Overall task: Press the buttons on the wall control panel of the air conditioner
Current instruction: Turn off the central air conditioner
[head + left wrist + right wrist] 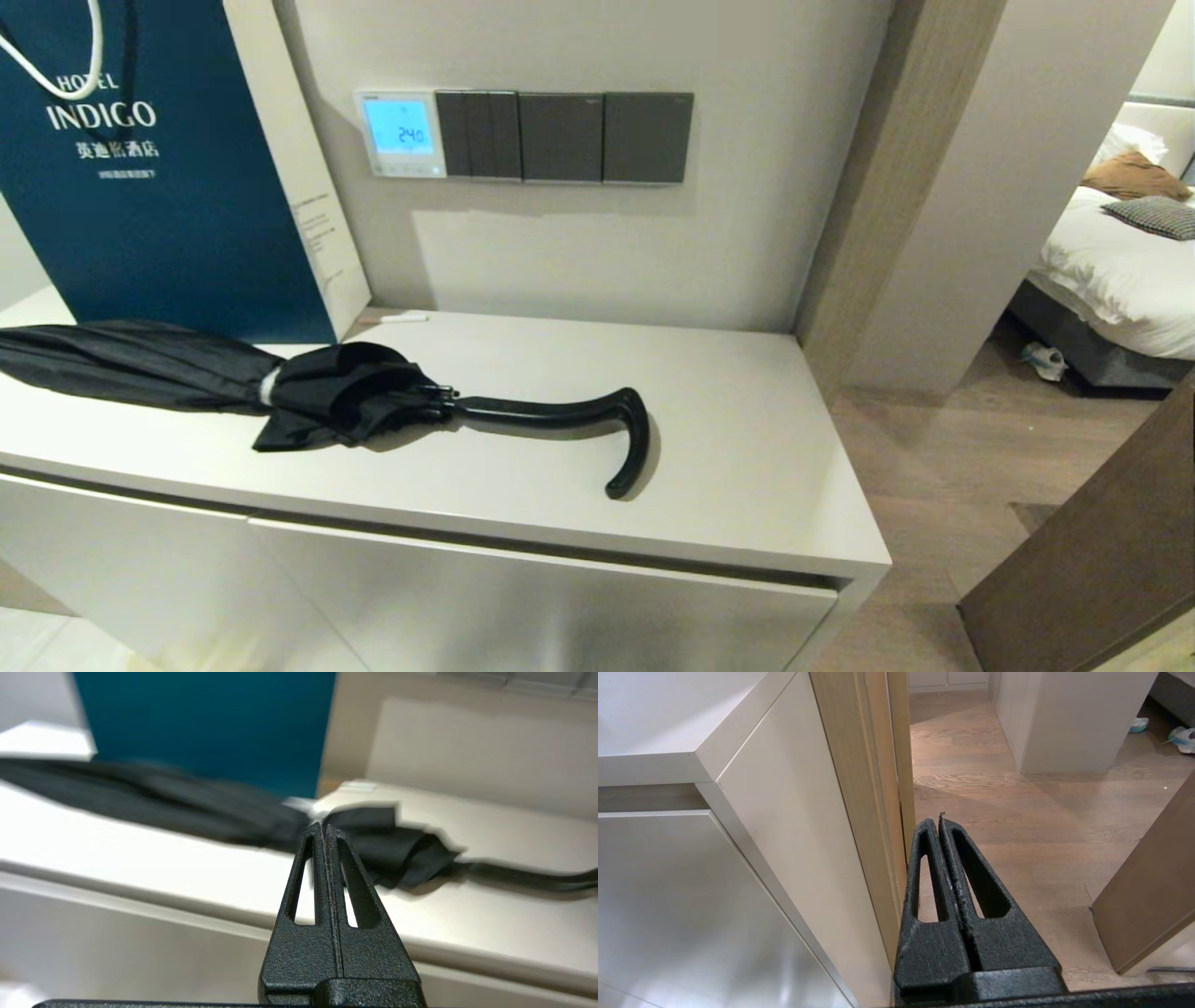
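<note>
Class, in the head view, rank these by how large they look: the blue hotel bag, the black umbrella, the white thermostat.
1. Blue hotel bag, cropped by the frame
2. Black umbrella, though nearer the camera
3. White thermostat

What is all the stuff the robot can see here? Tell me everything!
wall control panel: 1, white, lit blue screen, on the wall
buttons: small pale row under the screen; count unclear
switch plates: 3, dark grey, right of the panel
umbrella: 1, black, lying on the cabinet
cabinet: 1, white, below the panel
paper bag: 1, teal, standing behind the umbrella
bed: 1, white, in the room on the right
left hand: 1, black, shut, low before the cabinet
right hand: 1, black, shut, low beside the cabinet
</note>
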Available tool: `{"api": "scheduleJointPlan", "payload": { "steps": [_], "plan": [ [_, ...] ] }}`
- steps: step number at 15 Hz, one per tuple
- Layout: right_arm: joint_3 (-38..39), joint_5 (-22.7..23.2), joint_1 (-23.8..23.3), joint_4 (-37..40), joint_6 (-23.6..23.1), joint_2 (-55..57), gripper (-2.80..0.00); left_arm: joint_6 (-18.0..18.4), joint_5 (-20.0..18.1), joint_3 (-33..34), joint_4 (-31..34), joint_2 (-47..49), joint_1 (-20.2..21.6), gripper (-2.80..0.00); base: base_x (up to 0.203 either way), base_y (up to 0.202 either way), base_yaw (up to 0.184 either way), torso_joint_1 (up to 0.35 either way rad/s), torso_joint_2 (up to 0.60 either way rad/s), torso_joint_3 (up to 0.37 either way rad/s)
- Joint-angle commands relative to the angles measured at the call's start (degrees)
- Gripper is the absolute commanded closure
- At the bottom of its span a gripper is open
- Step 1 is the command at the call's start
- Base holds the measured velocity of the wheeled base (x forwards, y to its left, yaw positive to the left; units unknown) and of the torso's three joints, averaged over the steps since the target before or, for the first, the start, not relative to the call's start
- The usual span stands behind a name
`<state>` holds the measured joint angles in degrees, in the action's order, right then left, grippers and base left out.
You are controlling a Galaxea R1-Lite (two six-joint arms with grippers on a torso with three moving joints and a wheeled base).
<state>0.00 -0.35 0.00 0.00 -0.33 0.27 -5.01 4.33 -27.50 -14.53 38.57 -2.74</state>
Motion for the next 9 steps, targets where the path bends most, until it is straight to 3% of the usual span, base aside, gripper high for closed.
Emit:
{"api": "scheduleJointPlan", "payload": {
  "steps": [1, 4, 6, 9],
  "plan": [
    [0.1, 0.0, 0.0, 0.0, 0.0, 0.1, 0.00, 0.1, 2.0, 2.6, 1.0, -6.7, 0.0, 0.00, 0.000, 0.000, 0.000, 0.000, 0.00, 0.000],
    [0.1, 0.0, 0.0, 0.0, 0.0, 0.1, 0.00, 0.8, 5.5, 5.3, 3.7, -9.6, 0.0, 0.00, 0.000, 0.000, 0.000, 0.000, 0.00, 0.000],
    [0.1, 0.0, 0.0, 0.0, 0.0, 0.1, 0.00, 2.1, 9.1, 7.9, 7.3, -16.4, 0.0, 0.00, 0.000, 0.000, 0.000, 0.000, 0.00, 0.000],
    [0.1, 0.0, 0.0, 0.0, 0.0, 0.1, 0.00, 4.9, 11.6, 17.8, 9.7, -25.3, 2.2, 0.00, 0.000, 0.000, 0.000, 0.000, 0.00, 0.000]
  ]
}}
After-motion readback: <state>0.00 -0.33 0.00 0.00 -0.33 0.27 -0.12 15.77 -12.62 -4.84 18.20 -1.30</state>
